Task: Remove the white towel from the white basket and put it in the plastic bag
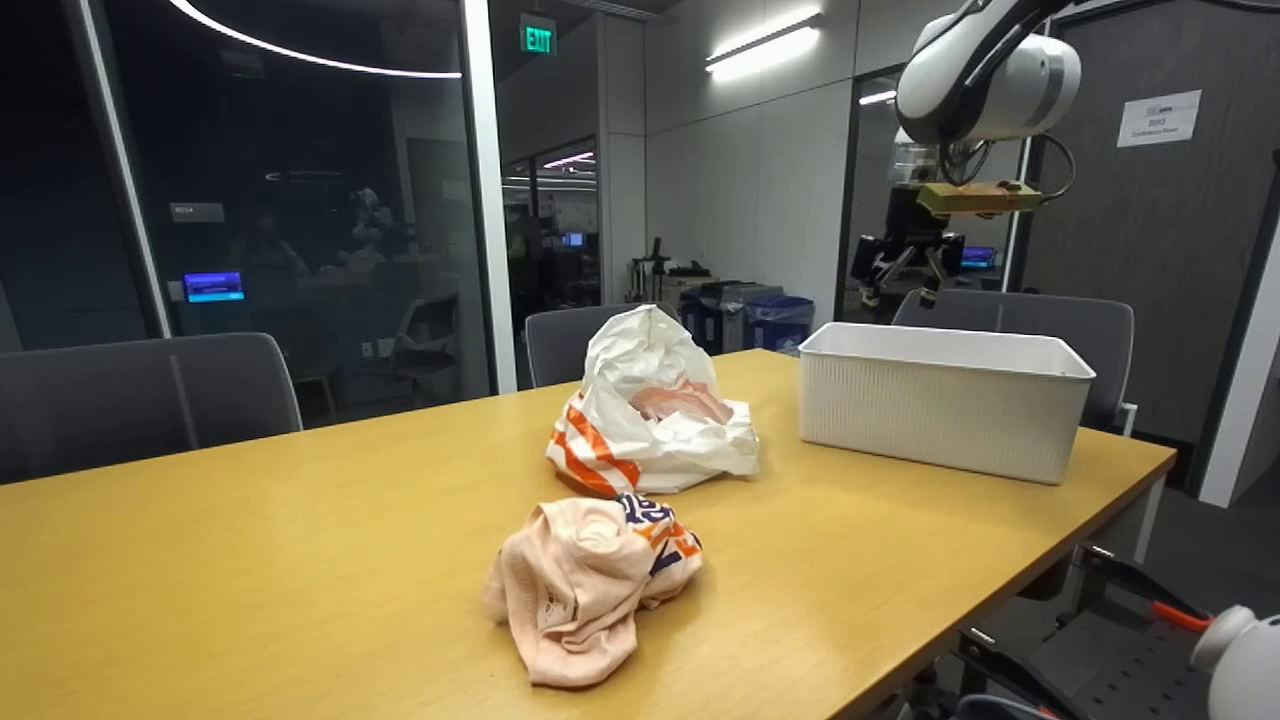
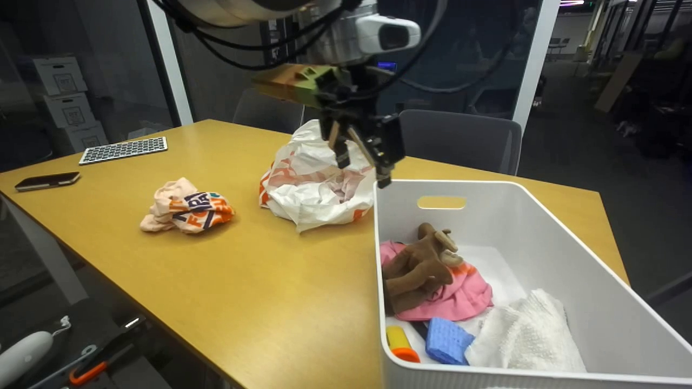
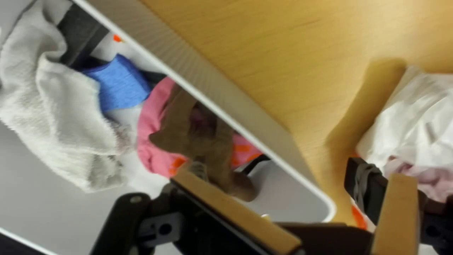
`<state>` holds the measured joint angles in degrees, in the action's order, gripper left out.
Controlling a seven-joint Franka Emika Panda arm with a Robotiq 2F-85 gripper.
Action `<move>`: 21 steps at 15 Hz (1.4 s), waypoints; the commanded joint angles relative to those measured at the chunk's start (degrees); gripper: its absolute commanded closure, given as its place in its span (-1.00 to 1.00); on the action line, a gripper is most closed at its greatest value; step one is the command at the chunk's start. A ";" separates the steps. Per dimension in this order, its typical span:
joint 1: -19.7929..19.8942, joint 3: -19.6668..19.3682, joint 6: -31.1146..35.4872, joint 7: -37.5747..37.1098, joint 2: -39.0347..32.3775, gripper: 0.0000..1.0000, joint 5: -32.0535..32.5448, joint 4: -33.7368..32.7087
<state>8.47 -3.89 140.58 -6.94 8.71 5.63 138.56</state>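
My pincer [image 1: 900, 296] gapes wide, holding nothing. Below it and off to one side, the white towel [image 2: 527, 332] lies in the white basket [image 1: 930, 410]; I should centre over a raised fold, then descend and pinch deep.

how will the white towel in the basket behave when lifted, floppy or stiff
The white towel will probably sag and drape, since it lies in loose folds. Its nubbly surface suggests it is unlikely to slip. Being crumpled cloth, it is likely light for its bulk.
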 commanded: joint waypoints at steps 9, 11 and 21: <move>2.73 -12.09 10.26 -19.50 -23.40 -1.00 12.95 -12.73; 2.32 -14.95 11.63 -21.06 -25.54 -1.00 14.98 -12.44; 2.92 -17.75 24.82 -16.60 -31.91 -0.39 5.58 -10.58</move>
<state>11.97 -21.42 161.05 -25.62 -23.26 15.08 127.31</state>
